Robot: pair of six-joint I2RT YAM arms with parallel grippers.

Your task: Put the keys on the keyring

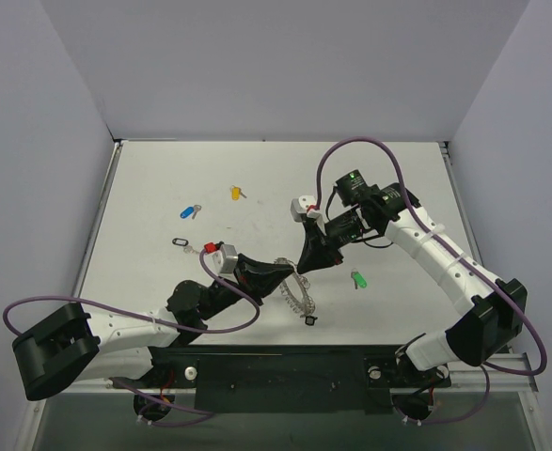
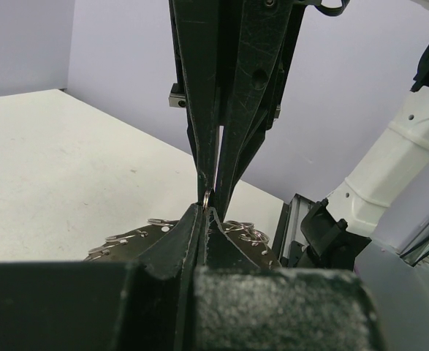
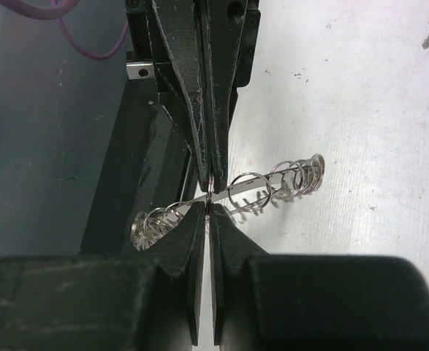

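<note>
Near the middle of the table [image 1: 163, 178], two pincers are meeting tip to tip.
Both the left pincer [image 1: 289, 273] and the right pincer [image 1: 305, 265] are gripping the keyring [image 1: 301, 299].

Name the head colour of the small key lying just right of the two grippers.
Green: the small plastic-headed key, best in top external view.
</note>
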